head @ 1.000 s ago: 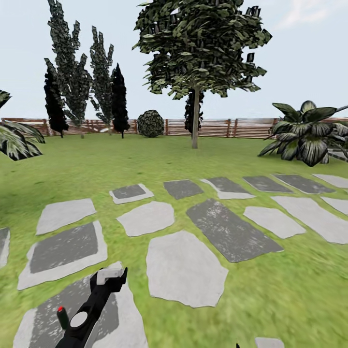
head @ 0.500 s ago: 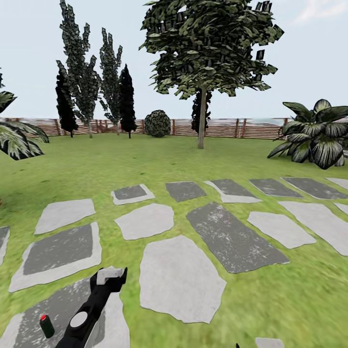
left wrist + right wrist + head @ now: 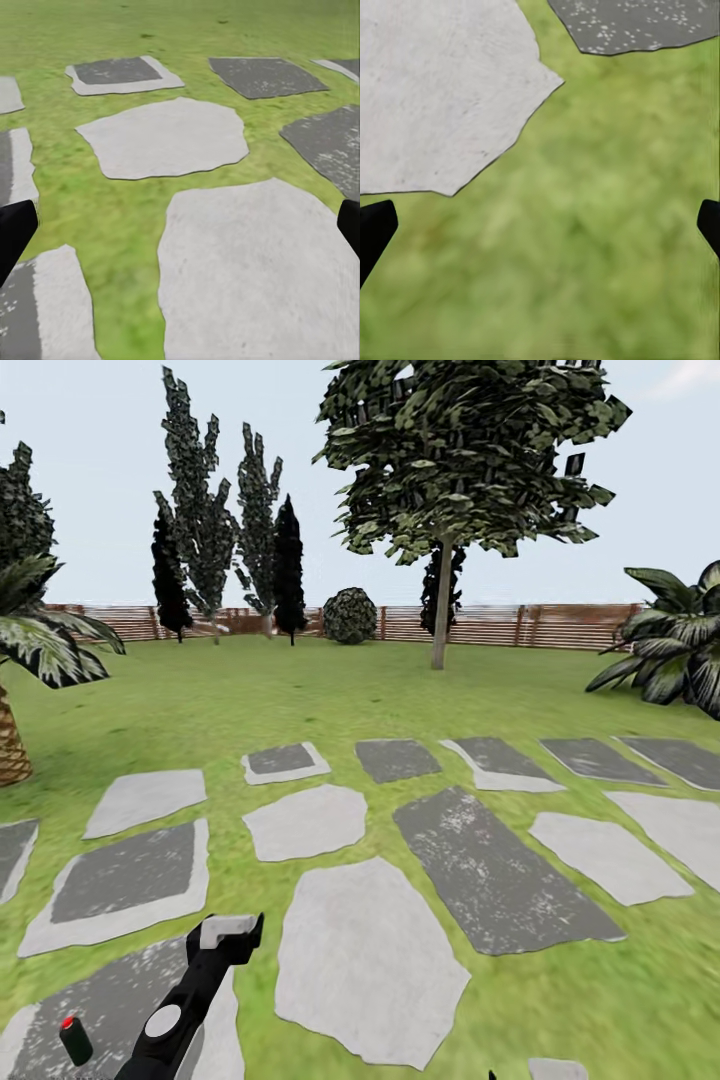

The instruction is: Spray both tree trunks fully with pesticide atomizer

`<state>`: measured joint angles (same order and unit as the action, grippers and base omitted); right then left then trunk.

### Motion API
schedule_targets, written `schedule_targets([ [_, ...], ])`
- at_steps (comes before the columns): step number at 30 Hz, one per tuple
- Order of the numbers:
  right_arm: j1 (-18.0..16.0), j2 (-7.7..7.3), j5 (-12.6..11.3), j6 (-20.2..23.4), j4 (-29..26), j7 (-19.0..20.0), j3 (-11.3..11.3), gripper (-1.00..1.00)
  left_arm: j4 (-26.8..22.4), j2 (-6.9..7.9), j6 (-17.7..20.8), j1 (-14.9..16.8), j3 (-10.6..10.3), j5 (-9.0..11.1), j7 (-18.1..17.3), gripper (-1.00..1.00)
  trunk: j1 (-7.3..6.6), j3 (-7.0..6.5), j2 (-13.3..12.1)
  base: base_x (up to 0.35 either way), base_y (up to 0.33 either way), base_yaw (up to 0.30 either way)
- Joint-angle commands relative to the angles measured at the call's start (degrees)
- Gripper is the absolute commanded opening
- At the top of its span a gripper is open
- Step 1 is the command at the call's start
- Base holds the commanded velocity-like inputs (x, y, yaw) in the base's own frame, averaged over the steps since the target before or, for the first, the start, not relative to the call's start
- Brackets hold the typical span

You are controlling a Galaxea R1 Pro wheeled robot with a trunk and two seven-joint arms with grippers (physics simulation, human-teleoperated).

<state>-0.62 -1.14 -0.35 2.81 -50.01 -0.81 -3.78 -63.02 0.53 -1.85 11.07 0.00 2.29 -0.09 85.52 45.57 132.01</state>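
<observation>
I am on a green lawn crossed by grey paving stones. One tree (image 3: pixel 470 460) with a blocky green canopy stands ahead, and its grey-brown trunk (image 3: pixel 441 610) rises in front of the fence, far from both arms. The pesticide atomizer is on the paving by my left arm. My left gripper (image 3: pixel 230 932) reaches out low over a paving stone. In the left wrist view the left gripper (image 3: pixel 180 229) is open, its black fingertips (image 3: pixel 13 234) wide apart with nothing between them. My right gripper (image 3: pixel 540 232) is open too, empty above grass beside a pale stone.
The pesticide atomizer, a small dark green bottle with a red top (image 3: pixel 73 1040), stands on paving by my left arm. A scaly-trunked palm (image 3: pixel 12 740) is at left, another palm (image 3: pixel 680 650) at right. Dark cypresses (image 3: pixel 288 565), a round bush (image 3: pixel 350 616) and a slatted fence (image 3: pixel 560 626) line the far edge.
The camera has moved: the tree and fence have slid right, and the near stones and red-topped atomizer have slid left and down. A palm trunk has come into view at left. Both grippers stay open.
</observation>
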Motion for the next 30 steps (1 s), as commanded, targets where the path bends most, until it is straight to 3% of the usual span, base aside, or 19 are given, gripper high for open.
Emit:
schedule_targets([
  [1,0.0,0.0,0.0,0.0,0.0,-0.02,0.0,1.0,0.0,0.0,0.0,0.0,0.0,0.0,0.0,1.0,0.0,0.0,0.0,0.199,-0.269,0.284],
  [30,0.0,-0.01,0.0,0.0,0.0,-0.07,0.0,1.0,0.0,-0.01,0.0,0.0,0.0,0.0,0.0,1.0,0.0,0.0,0.0,0.199,-0.269,0.286],
])
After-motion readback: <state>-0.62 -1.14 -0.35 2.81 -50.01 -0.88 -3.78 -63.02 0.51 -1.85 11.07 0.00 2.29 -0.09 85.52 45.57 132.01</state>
